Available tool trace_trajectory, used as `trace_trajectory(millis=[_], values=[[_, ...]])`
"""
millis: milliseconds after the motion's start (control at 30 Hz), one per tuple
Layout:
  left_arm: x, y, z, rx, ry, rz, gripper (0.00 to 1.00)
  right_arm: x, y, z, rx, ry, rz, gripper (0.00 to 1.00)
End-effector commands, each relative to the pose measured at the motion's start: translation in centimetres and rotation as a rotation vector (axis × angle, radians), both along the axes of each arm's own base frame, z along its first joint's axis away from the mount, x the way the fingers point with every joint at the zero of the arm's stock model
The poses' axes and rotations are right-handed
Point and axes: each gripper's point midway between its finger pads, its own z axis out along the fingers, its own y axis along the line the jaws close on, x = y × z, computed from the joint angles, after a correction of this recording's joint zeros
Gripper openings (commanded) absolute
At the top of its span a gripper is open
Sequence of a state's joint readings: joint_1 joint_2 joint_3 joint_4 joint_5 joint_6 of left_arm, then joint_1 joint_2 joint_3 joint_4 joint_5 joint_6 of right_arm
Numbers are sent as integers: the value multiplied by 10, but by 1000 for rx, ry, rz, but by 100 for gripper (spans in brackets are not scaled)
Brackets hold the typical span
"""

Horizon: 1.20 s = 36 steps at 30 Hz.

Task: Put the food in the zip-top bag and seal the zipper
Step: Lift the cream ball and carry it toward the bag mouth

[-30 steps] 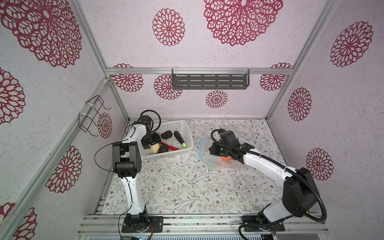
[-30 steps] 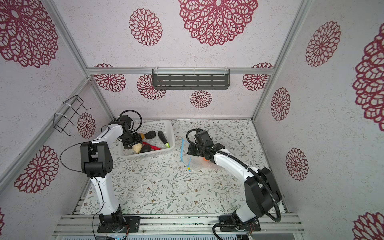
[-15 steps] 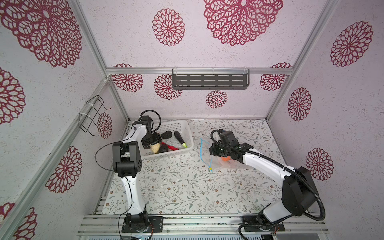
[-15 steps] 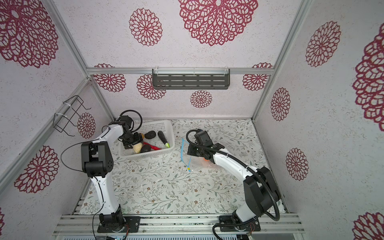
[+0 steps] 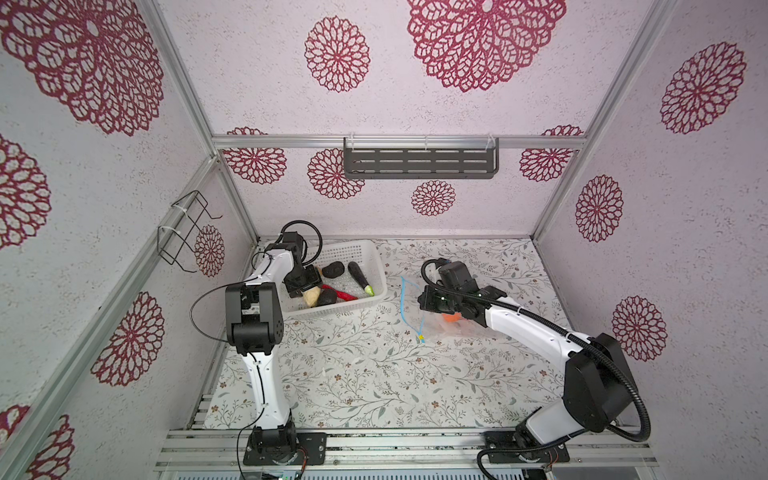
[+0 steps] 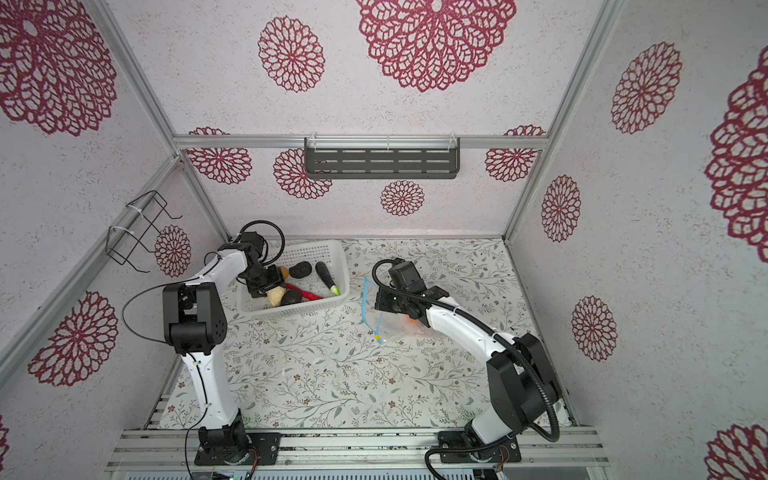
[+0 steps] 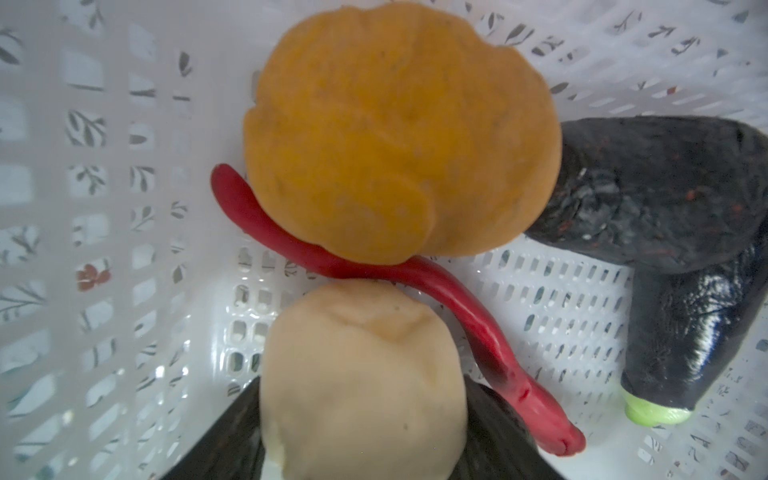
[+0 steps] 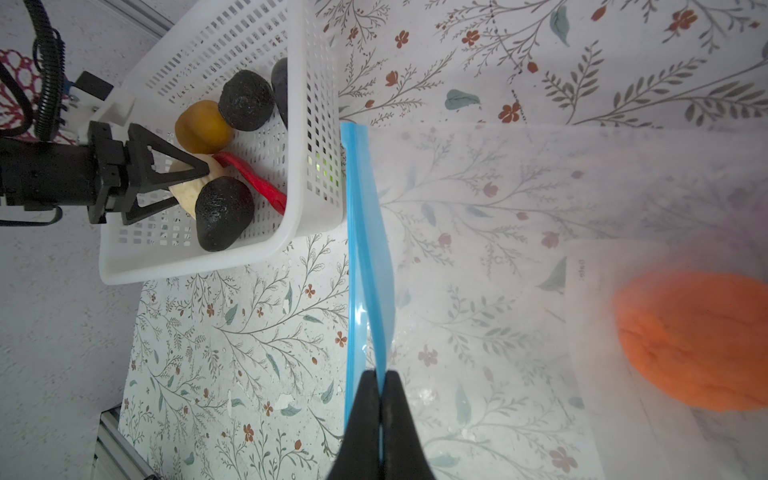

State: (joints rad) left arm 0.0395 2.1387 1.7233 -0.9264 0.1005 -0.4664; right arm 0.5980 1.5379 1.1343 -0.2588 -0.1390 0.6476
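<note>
A white basket point(image 5: 368, 249) at the back left holds the food: a yellow-orange potato shape point(image 7: 395, 137), cream ball point(image 7: 361, 374), red chilli point(image 7: 457, 311), black lumps point(image 8: 245, 99) and a green-tipped piece point(image 5: 360, 278). My left gripper point(image 7: 361, 399) reaches into the basket, its fingers still part open on both sides of the cream ball point(image 8: 187, 193), which rests on the basket floor. The clear zip-top bag point(image 8: 478, 249) lies right of the basket with an orange piece point(image 8: 698, 340) inside. My right gripper point(image 8: 380, 374) is shut on the upper lip of the blue zipper point(image 8: 365, 208), holding the mouth apart. The yellow slider point(image 5: 422, 339) sits at the near end.
The basket's wall stands close to the bag's mouth. A grey slotted shelf point(image 5: 419, 163) hangs on the back wall and a black wire rack point(image 5: 185, 232) on the left wall. Floral table point(image 5: 374, 374) stretches toward the front rail.
My left gripper's jaws have narrowed a little around the cream ball in the basket. The right arm and the bag have stayed where they were.
</note>
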Motion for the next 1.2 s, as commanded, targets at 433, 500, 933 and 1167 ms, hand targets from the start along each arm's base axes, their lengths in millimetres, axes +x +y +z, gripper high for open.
trace_trajectory(millis=[433, 500, 933, 1167], values=[[-2, -5, 42, -20, -83, 5, 65, -1, -5, 16, 30, -39, -16, 0], [-2, -6, 46, -22, -93, 6, 64, -1, -5, 17, 32, -40, -17, 0], [-4, -19, 62, -40, -129, 1, 64, 0, -5, 20, 36, -45, -18, 0], [-6, -41, 85, -48, -185, -31, 63, 1, -3, 20, 37, -45, -16, 0]])
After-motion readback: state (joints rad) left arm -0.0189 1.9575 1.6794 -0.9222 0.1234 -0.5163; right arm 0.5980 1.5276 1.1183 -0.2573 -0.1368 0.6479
